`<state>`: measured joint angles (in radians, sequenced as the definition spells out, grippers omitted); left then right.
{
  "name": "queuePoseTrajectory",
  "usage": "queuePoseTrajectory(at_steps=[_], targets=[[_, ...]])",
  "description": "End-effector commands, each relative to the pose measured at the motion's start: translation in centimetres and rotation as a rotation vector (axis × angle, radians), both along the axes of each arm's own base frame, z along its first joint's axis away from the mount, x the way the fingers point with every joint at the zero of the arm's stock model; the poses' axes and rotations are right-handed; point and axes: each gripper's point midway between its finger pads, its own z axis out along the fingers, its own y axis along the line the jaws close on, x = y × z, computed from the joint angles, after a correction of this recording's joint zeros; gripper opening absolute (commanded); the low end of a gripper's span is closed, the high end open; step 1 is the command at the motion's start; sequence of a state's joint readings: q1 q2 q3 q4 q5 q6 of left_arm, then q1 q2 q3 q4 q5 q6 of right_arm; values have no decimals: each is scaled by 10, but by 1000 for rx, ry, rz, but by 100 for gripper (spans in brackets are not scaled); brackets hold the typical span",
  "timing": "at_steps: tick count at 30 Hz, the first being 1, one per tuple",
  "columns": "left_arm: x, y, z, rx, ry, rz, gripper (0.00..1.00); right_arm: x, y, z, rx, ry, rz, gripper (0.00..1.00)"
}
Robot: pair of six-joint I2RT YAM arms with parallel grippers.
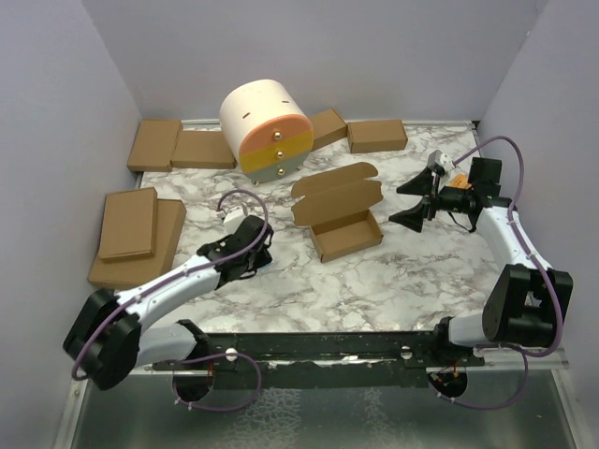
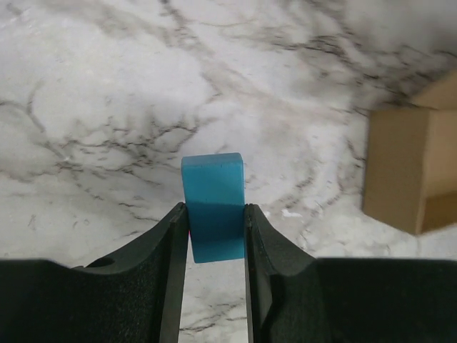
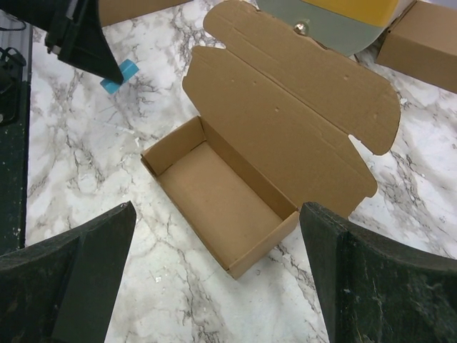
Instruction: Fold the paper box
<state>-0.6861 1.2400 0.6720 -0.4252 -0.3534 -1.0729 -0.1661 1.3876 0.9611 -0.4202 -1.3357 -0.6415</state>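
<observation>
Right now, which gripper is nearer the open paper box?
Right. The right gripper, open, is just off the paper box's right side, fingers toward it. The left gripper, shut on a blue block, sits farther away off the box's left side.

A white, grey-veined marble surface point(image 1: 412, 271) is seen. At its middle the paper box point(image 1: 348, 234) is laid open, its tray toward the front and its lid flap opened back behind it. Just beyond, a rounded drawer unit point(image 1: 267, 126) is stood. Two flat boxes point(image 1: 154, 143) are laid side by side at the back left. Two closed boxes point(image 1: 377, 136) are placed at the back right, and a stacked pair point(image 1: 129, 223) is set at the left edge.
</observation>
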Motion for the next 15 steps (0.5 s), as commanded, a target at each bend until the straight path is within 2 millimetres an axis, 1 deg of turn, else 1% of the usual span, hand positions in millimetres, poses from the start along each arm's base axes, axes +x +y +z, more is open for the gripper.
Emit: queuePoseTrajectory(at_steps=[1, 2, 3, 7, 10, 12, 15], targets=[[14, -47, 59, -125, -304, -376, 6, 0, 1, 10, 24, -22, 24, 99], [13, -58, 74, -143, -361, -455, 4, 0, 0, 10, 25, -20, 23, 99], [11, -68, 83, -145, -396, -533, 2, 0, 0, 9, 23, -18, 21, 99], [8, -107, 108, -105, -490, -812, 1, 3, -2, 7, 13, -8, 3, 99], [9, -135, 121, -55, -585, -1005, 2, 6, -4, 6, 3, 0, -16, 99], [14, -147, 123, 1, -633, -1110, 2, 8, -6, 5, -2, 8, -37, 99], [21, -166, 120, 64, -688, -1270, 3, 10, -9, 6, 1, 11, -55, 99]])
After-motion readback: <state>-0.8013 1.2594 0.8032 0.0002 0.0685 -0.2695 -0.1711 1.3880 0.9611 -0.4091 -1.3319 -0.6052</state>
